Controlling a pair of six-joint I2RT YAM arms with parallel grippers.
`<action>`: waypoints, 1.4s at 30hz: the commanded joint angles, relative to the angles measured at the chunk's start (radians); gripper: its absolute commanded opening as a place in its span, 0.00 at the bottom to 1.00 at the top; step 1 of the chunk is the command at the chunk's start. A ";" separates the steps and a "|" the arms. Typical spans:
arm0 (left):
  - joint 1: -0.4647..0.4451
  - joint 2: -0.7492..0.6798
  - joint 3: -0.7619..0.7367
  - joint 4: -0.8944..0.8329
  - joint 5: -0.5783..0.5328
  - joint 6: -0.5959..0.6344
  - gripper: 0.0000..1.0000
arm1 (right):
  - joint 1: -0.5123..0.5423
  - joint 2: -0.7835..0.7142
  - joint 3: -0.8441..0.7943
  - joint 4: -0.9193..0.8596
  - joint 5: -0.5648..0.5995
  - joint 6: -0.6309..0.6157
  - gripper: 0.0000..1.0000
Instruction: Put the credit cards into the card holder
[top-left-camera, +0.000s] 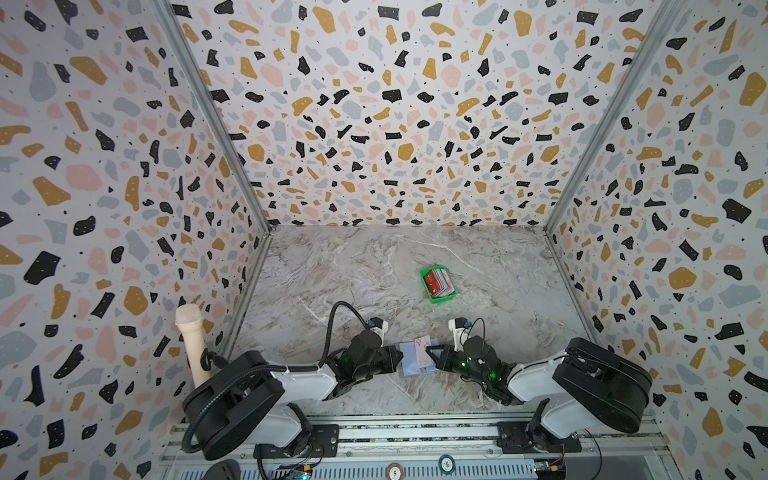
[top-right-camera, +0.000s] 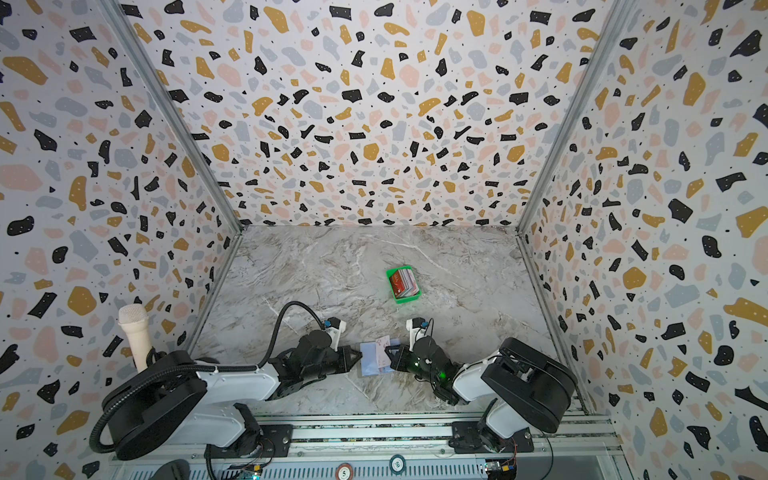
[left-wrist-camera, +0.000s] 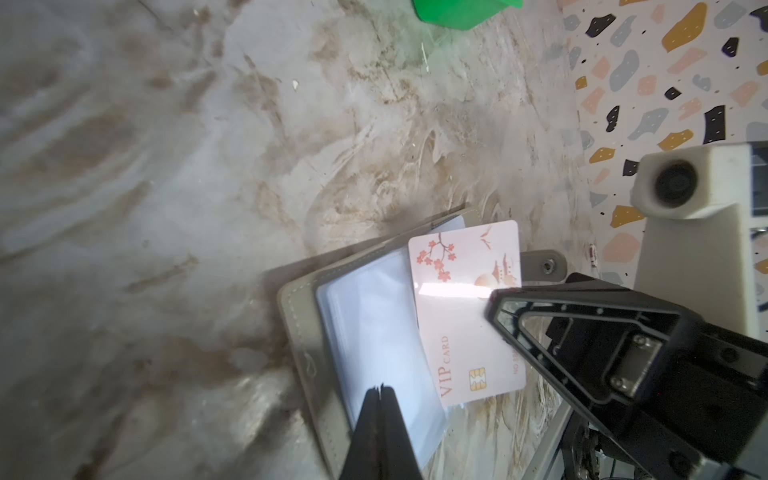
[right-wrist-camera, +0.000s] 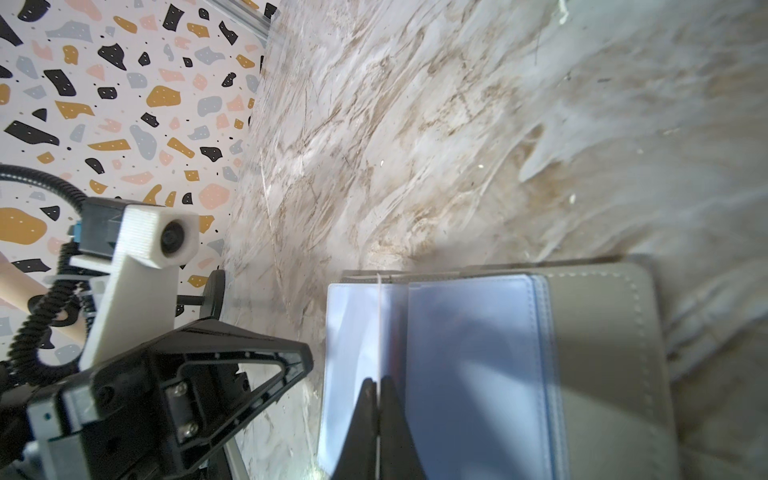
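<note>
- A flat grey-taupe folding card holder is laid open on the marble-patterned table, at the table's 6 o'clock edge, closest to the arms' rail. Its clear plastic pockets are turned upward.
- At the holder's 9 o'clock the black left gripper is seen with its jaws pressed together and its tips on the clear pockets. Whether a pocket leaf is pinched between them cannot be told, as the tips are blurred.
- At the holder's 3 o'clock the black right gripper is clamped on a pale pink-and-white plastic VIP card. The card is held over the holder, just beside the clear pockets, and is seen edge-on in the right wrist view.
- A grey snap strap is shown sticking out past the held card.
- Farther off, at about 1 o'clock from the holder and well apart from it, a small bright-green plastic tray is set on the table. A stack of mixed-colour plastic credit cards is leaned inside it.
</note>
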 joint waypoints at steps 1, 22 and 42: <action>-0.006 0.028 0.026 0.015 0.013 0.018 0.00 | 0.007 -0.036 -0.017 -0.029 0.021 0.013 0.00; -0.007 0.038 -0.009 -0.001 0.032 0.011 0.00 | -0.007 -0.049 -0.041 -0.063 0.014 0.049 0.00; -0.007 0.062 -0.012 0.024 0.043 0.002 0.00 | -0.043 -0.018 -0.050 -0.010 -0.120 0.037 0.00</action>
